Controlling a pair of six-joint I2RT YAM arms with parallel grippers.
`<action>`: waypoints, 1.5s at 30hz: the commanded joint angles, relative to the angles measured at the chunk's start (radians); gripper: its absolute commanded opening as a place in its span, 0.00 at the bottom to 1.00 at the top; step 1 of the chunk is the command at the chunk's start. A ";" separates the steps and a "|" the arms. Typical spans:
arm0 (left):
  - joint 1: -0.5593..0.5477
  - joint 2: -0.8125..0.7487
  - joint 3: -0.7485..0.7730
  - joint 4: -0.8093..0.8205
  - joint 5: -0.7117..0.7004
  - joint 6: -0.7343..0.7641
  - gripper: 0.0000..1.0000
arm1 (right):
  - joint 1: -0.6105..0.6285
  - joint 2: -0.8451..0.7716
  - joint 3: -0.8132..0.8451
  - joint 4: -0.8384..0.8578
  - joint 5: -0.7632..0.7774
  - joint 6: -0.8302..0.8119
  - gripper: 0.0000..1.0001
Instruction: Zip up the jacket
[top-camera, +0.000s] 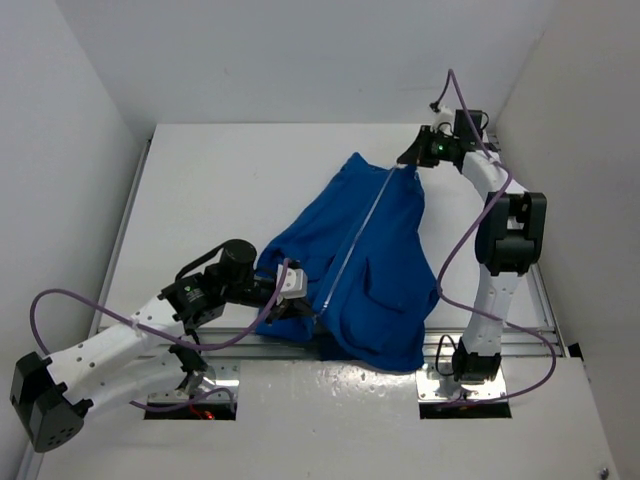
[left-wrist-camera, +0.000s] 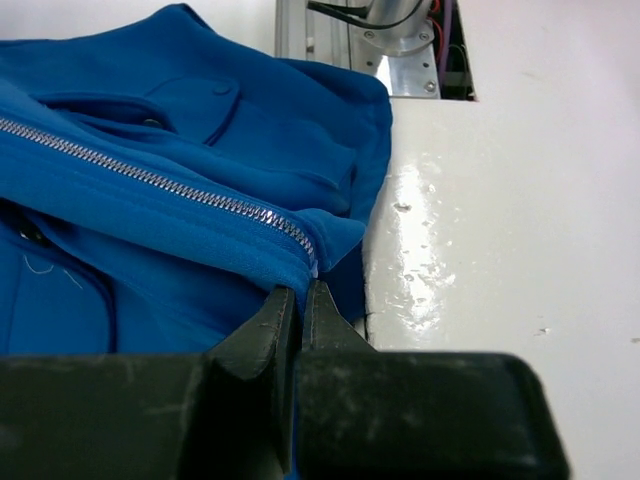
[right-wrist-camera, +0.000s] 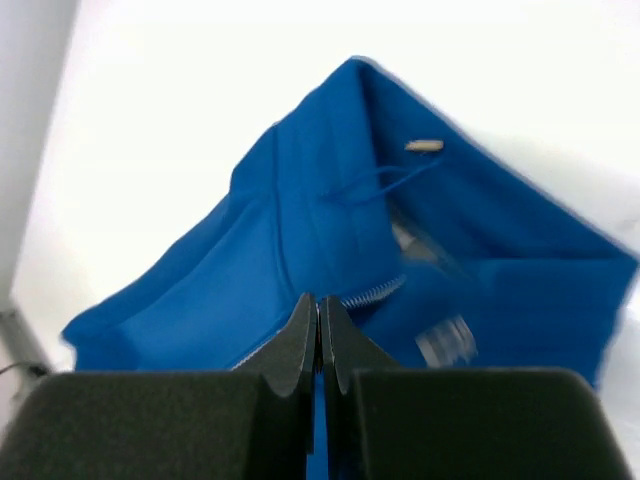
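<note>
The bright blue jacket (top-camera: 372, 262) is held up by both my grippers over the middle of the table, collar at the far end. Its pale zipper (top-camera: 352, 245) runs closed from the near hem up toward the collar. My left gripper (top-camera: 300, 298) is shut on the hem fabric at the zipper's bottom end, seen close in the left wrist view (left-wrist-camera: 300, 292) with the zipper teeth (left-wrist-camera: 160, 182) running away from it. My right gripper (top-camera: 410, 160) is at the zipper's top, by the collar. In the right wrist view (right-wrist-camera: 318, 305) its jaws are shut on the zipper, with teeth (right-wrist-camera: 372, 292) showing just beyond.
The jacket's near hem hangs over the step to the white front plate (left-wrist-camera: 500, 200). A metal rail (top-camera: 545, 300) runs along the table's right edge beside the right arm's base (top-camera: 470, 360). White walls close in the left, back and right. A purple cable (top-camera: 455, 250) loops beside the jacket.
</note>
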 joint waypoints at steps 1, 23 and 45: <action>-0.025 -0.046 0.045 -0.079 0.119 0.004 0.00 | -0.071 0.031 0.112 0.111 0.253 -0.079 0.00; 0.323 0.176 0.271 -0.194 -0.534 -0.330 0.00 | -0.203 -0.018 0.141 0.108 0.311 -0.067 0.00; 0.728 0.534 0.736 0.011 -0.627 -0.243 0.92 | -0.217 -0.347 -0.122 0.206 -0.028 0.055 0.78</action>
